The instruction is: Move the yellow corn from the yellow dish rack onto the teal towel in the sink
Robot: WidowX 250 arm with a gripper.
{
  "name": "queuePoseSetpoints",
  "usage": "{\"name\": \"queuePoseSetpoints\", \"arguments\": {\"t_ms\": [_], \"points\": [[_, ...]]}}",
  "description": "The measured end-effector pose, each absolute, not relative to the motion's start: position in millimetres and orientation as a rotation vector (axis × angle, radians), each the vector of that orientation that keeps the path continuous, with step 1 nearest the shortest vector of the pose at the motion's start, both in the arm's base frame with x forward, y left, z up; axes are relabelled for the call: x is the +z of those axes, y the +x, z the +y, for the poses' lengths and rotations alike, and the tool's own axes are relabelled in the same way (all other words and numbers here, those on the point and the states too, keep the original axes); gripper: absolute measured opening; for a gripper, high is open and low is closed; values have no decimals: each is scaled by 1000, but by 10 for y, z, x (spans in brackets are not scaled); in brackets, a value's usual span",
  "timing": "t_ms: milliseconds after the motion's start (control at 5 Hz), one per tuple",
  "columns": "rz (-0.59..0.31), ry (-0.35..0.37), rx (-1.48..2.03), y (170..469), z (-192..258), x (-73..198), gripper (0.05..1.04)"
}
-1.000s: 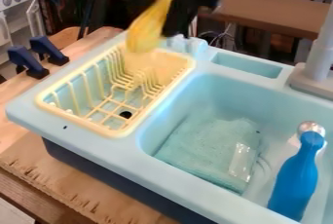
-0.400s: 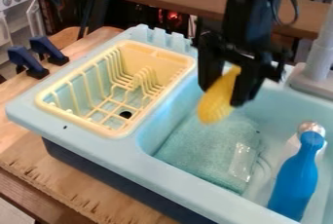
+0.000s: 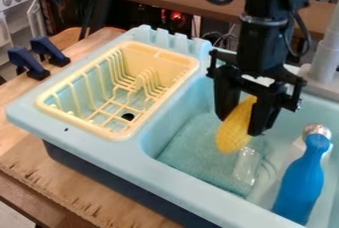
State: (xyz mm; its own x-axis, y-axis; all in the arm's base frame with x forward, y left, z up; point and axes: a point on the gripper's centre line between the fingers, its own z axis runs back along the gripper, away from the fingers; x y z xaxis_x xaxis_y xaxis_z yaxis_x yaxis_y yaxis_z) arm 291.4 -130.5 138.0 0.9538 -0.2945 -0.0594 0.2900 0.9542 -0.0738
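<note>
Two dark blue clamps point(image 3: 36, 58) sit at far left on the light wooden table point(image 3: 36, 170), by the edge of the light blue plastic toy sink point(image 3: 175, 190). Next, pale yellow plastic dish rack point(image 3: 71, 119), set into the sink's left part, wire-like prongs upright, no dishes in it.

Right of rack is the basin. Bumpy teal cloth point(image 3: 189, 147) lies spread on its floor. Black two-finger claw point(image 3: 240, 122) hangs down over the basin, grasping a yellow, tapered toy corn cob point(image 3: 231, 137) between its fingers. Cob is tilted, upper end between the fingers, lower end poking out below and to the image's left, over the cloth. Looks lifted clear of the cloth, but the slanted view makes the gap hard to judge. Small clear, shiny piece point(image 3: 246, 164) on the cloth, near the cob's lower end in view.

Further right, bright blue bottle point(image 3: 302, 182) with a narrow neck leans in the basin, a silvery round thing point(image 3: 316, 130) at its top end. Grey faucet point(image 3: 323, 56) stands behind, at right edge.

Step in hand, my read: holding the cob up over the basin, grasped, not set down. Next move would call for a firm grip and a steady cob, kept away from the bottle; if lowering here, come down gently onto the cloth before letting go.
</note>
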Motion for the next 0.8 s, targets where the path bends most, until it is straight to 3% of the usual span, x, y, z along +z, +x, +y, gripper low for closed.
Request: {"name": "queuePoseSetpoints", "arguments": {"t_ms": [400,600,800], "points": [[145,-60,-286,2899,-1249,1129,677],[168,-68,-286,2895,-1213,1028,751],[199,-74,-298,2878,-1220,969,932]]}}
